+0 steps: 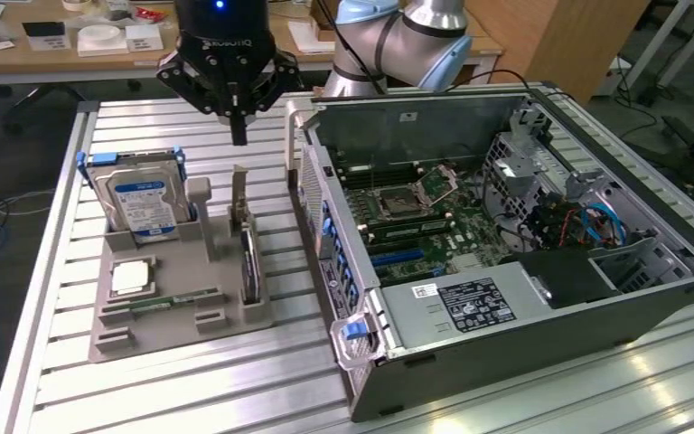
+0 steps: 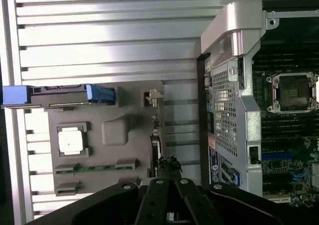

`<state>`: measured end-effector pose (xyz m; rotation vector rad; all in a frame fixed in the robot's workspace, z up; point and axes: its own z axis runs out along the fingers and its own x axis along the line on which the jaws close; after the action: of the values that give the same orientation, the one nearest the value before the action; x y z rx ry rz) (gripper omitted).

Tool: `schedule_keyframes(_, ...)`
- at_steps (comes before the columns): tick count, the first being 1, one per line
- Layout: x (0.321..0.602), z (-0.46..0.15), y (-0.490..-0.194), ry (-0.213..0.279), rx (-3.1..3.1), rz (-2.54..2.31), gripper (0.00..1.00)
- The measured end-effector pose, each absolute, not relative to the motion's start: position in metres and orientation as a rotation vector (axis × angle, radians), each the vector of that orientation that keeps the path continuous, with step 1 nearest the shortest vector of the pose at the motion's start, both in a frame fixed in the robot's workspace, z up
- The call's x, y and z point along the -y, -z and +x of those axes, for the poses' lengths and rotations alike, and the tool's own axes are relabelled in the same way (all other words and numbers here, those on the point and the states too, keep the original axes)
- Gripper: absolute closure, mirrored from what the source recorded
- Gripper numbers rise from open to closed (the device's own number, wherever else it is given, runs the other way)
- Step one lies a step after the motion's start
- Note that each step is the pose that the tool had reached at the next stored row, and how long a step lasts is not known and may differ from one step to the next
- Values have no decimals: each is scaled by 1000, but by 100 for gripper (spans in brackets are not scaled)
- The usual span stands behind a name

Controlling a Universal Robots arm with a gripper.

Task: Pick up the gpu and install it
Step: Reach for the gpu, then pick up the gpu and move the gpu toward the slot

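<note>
The gpu [image 1: 248,258] stands on edge in the grey holder tray [image 1: 178,330], dark face toward the case and silver bracket [image 1: 239,192] at its far end. In the wrist view the gpu [image 2: 155,144] shows edge-on as a thin dark strip along the tray's side. My gripper [image 1: 239,134] hangs well above the card's bracket end with its fingers pressed together and holds nothing. Its fingertips [image 2: 168,166] lie over the card's line in the wrist view. The open computer case [image 1: 636,312] sits beside the tray, with its motherboard [image 1: 426,221] and blue slots [image 1: 398,258] exposed.
A silver hard drive [image 1: 142,203] with a blue-white label stands in blue rails at the tray's back. A processor chip [image 1: 130,276] and a green memory stick [image 1: 166,303] lie in the tray. The case's rear wall [image 1: 323,217] rises close beside the card. The slatted table [image 1: 202,398] carries everything.
</note>
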<state>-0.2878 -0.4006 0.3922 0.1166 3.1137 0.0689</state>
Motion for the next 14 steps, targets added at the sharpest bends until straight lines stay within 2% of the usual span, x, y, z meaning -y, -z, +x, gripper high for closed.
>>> schedule_keyframes(14, 401, -296, -392, -69, -3114, 117, 89)
